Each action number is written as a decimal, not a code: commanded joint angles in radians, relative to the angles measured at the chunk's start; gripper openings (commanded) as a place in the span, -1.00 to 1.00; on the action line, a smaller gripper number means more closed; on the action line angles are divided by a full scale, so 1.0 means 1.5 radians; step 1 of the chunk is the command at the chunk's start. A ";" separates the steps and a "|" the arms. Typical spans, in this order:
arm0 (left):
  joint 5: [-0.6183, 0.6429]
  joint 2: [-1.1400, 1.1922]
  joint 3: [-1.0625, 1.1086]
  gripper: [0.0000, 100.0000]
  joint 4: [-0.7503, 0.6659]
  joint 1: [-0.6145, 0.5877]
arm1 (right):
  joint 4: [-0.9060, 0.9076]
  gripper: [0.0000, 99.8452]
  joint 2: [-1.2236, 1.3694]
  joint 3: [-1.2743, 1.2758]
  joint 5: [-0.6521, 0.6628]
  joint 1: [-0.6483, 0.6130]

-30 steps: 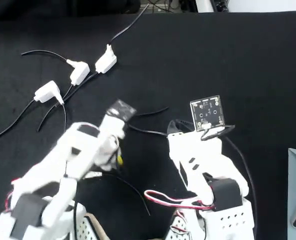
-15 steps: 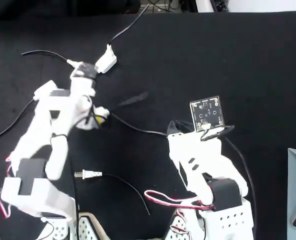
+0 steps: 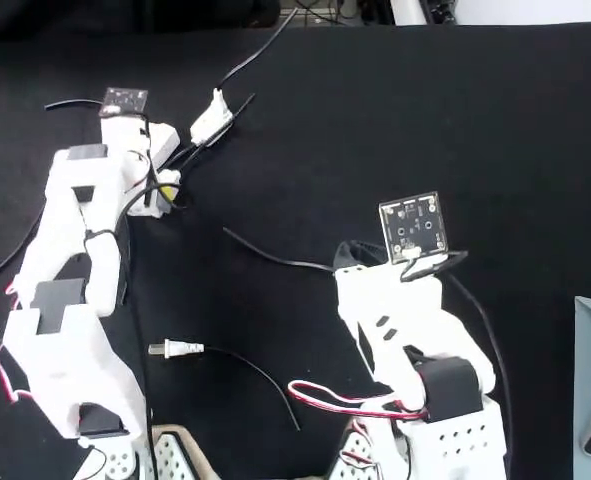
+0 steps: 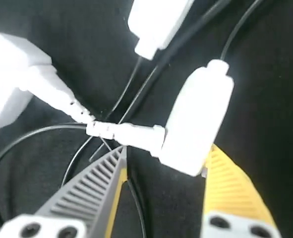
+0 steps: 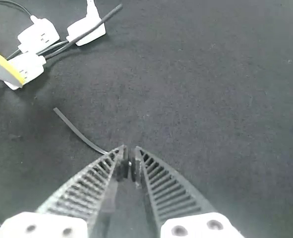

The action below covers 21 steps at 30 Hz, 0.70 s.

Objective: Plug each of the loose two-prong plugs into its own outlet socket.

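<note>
Left jaws spread at a socket, right jaws pressed together; overhead, a loose plug.

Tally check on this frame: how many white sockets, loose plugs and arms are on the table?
Sockets: 3
Loose plug: 1
Arms: 2
Total: 6

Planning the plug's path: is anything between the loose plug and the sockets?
Yes: at the sockets, the left gripper sits open around one socket, and black cables cross there. Nearer the plug, nothing visible.
</note>
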 commanded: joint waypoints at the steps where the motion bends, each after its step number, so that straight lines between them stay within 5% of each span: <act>1: 0.006 -0.064 -0.060 -0.51 0.088 0.022 | -0.010 -0.97 -0.005 -0.005 0.000 0.002; 10: 0.006 -0.212 -0.058 -0.51 0.255 0.113 | -0.008 -0.96 0.002 -0.004 0.003 0.004; 16: 0.007 -0.326 -0.044 -0.51 0.328 0.100 | -0.011 -0.96 0.004 0.002 0.005 0.002; 21: -0.091 -0.415 0.080 -0.51 0.352 0.112 | -0.014 -0.96 0.048 -0.005 0.005 0.003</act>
